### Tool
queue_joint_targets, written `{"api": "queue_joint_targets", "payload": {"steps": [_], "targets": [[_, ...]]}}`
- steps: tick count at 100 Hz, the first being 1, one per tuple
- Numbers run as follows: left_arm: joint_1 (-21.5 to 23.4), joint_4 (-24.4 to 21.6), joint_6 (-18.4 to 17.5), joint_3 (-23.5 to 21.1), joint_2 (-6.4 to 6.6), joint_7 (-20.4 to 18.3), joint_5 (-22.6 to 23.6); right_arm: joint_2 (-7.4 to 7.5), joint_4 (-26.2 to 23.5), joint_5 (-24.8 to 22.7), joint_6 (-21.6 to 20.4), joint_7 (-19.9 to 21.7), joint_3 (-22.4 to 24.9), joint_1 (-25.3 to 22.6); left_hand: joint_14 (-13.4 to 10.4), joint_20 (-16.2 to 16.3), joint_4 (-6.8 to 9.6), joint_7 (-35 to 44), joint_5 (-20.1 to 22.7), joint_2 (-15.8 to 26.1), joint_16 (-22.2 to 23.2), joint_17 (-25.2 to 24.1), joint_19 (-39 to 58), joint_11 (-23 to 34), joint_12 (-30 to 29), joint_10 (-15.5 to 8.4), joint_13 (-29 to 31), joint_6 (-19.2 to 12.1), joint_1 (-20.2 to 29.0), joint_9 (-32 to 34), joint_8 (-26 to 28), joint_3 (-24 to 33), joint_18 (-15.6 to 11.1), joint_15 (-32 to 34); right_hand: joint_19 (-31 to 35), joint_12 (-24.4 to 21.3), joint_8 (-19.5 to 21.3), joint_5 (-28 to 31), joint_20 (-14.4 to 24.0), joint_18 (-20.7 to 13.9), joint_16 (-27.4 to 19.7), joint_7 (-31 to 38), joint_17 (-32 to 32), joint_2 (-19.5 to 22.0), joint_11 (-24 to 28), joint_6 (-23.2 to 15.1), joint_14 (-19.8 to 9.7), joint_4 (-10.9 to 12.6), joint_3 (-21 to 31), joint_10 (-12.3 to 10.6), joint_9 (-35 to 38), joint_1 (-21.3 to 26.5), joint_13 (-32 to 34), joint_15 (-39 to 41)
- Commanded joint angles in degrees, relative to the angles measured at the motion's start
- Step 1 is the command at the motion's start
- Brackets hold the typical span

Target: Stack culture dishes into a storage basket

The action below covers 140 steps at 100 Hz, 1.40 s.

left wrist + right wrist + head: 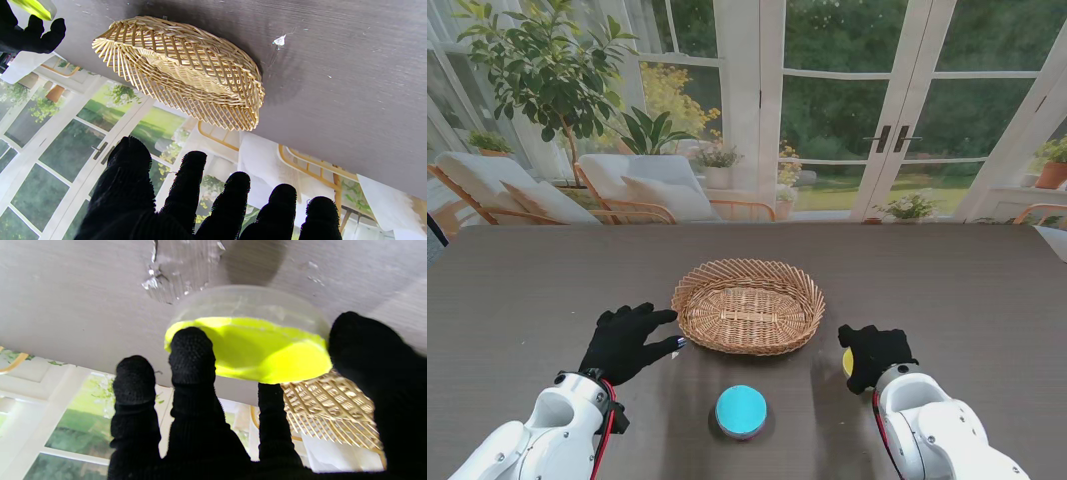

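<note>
Dark woodgrain table [527, 290], oval wicker basket [748, 305], round yellow dish [253, 346], gloved right hand [874, 352]

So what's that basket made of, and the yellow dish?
The basket looks like woven wicker or rattan: pale tan strands, matte, with open gaps between them. The yellow dish seems clear, glossy plastic or maybe glass, since its see-through wall shows the bright yellow inside. The right hand curls around it.

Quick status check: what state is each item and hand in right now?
Basket: upright on table, empty.
Blue dish: on table, untouched, nearer to me than basket.
Yellow dish: held above table, right hand's fingers around it.
Left hand: open, holding nothing.
Right hand: carrying yellow dish.
</note>
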Motion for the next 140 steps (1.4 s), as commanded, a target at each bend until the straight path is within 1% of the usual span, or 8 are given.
{"api": "queue_joint_targets", "payload": {"steps": [1, 23, 44, 77, 102, 118, 130, 140], "targets": [[0.5, -0.6, 0.1, -0.2, -0.22, -0.8, 0.0, -0.22, -2.0, -0.6, -0.8, 0.9, 0.2, -0.8, 0.8, 0.7, 1.93, 0.2, 0.8, 3.4, 0.7, -0.3, -0.8, 0.0, 0.2, 0.4, 1.8, -1.0, 1.7, 1.1, 0.3, -0.4, -0.8, 0.3, 2.9, 4.0, -0.4, 0.1, -1.1, -0.6, 1.0, 0.6, 10.7, 1.9, 7.2, -1.1, -0.9, 2.7, 11.4, -7.5, 2.8, 6.9, 1.7, 1.0], [1.0, -0.8, -0.2, -0.5, -0.31, -0.2, 0.1, -0.36, -7.0, -0.6, -3.7, 1.5, 2.5, -3.6, 0.8, 0.7, 1.93, 0.2, 0.8, 3.4, 0.7, -0.3, -0.8, 0.0, 0.2, 0.6, 1.8, -0.9, 1.7, 1.0, 0.3, -0.4, -0.8, 0.2, 2.7, 4.1, -0.4, 0.0, -1.0, -0.5, 1.1, 0.5, 10.1, 2.1, 7.1, -1.2, -0.5, 2.7, 11.0, -7.3, 2.4, 6.9, 1.1, 1.2], [1.3, -0.9, -0.5, -0.7, -0.35, 0.1, 0.3, -0.39, -12.5, 1.0, -7.7, 1.2, 4.3, -7.3, 0.8, 0.7, 1.92, 0.2, 0.8, 3.4, 0.7, -0.3, -0.8, 0.0, 0.2, 0.4, 1.8, -0.8, 1.6, 1.1, 0.3, -0.4, -0.8, 0.3, 2.6, 4.2, -0.4, 0.1, -0.9, -0.5, 1.1, 0.5, 9.9, 2.2, 7.0, -1.2, -0.4, 2.7, 10.6, -7.2, 2.0, 7.1, 0.7, 1.3], [1.8, -1.1, -0.6, -0.8, -0.43, 0.8, 0.8, -0.16, -18.3, 2.5, -15.3, -3.2, 3.1, -13.5, 0.7, 0.7, 1.92, 0.1, 0.8, 3.4, 0.7, -0.3, -0.8, 0.0, 0.2, 0.4, 1.8, -0.9, 1.6, 1.2, 0.3, -0.4, -0.8, 0.2, 2.5, 4.3, -0.5, 0.0, -0.7, -0.7, 1.0, 0.3, 9.5, 2.1, 6.8, -1.3, -0.4, 2.5, 10.1, -7.3, 1.3, 6.6, 0.1, 1.2], [2.0, -1.2, -0.7, -0.9, -0.45, 1.0, 1.0, 0.25, -18.3, 2.1, -18.8, -7.8, -1.6, -14.9, 0.8, 0.7, 1.93, 0.2, 0.9, 3.4, 0.7, -0.3, -0.8, 0.0, 0.2, 0.5, 1.8, -0.9, 1.7, 1.1, 0.3, -0.4, -0.8, 0.2, 2.3, 4.3, -0.6, -0.2, -0.7, -0.8, 1.0, -0.1, 9.2, 2.1, 6.8, -1.6, -0.6, 2.4, 9.8, -7.2, 0.5, 6.2, -0.3, 1.0], [2.5, -1.6, -0.4, -0.9, -0.51, 1.4, 1.4, 0.52, -16.7, 1.4, -19.4, -10.6, -5.7, -13.3, 0.7, 0.7, 1.93, 0.2, 0.8, 3.4, 0.7, -0.3, -0.8, 0.0, 0.2, 0.4, 1.8, -0.9, 1.6, 1.1, 0.3, -0.4, -0.8, 0.2, 2.1, 4.3, -0.5, -0.3, -0.7, -0.9, 0.9, -0.2, 9.1, 1.8, 6.7, -1.8, -0.7, 2.3, 9.9, -7.2, 0.0, 6.1, -0.5, 1.0], [2.8, -1.8, -0.3, -1.0, -0.52, 1.4, 1.5, 0.64, -17.0, 1.0, -20.9, -11.5, -6.3, -13.1, 0.8, 0.7, 1.93, 0.3, 1.3, 3.4, 0.7, -0.2, -0.8, 0.0, 0.2, 0.4, 1.9, -0.8, 1.7, 1.2, 0.4, -0.3, -0.9, 0.3, 1.9, 4.2, -0.4, -0.5, -0.8, -1.0, 0.9, -0.1, 9.0, 1.6, 6.8, -1.9, -0.6, 2.2, 10.0, -7.3, -0.1, 5.7, -0.6, 1.0], [3.0, -1.8, -0.2, -1.1, -0.53, 1.5, 1.6, 0.74, -15.2, 1.2, -21.2, -12.7, -8.1, -11.3, 0.7, 0.7, 1.92, 0.2, 0.9, 3.4, 0.7, -0.2, -0.8, 0.0, 0.2, 0.5, 1.9, -0.8, 1.6, 1.2, 0.3, -0.4, -0.9, 0.3, 1.8, 4.1, -0.3, -2.1, -0.7, -1.3, 0.9, -0.3, 8.5, 1.9, 6.8, -1.5, -0.7, 2.0, 9.9, -7.4, -0.6, 5.3, -1.0, 1.1]]}}
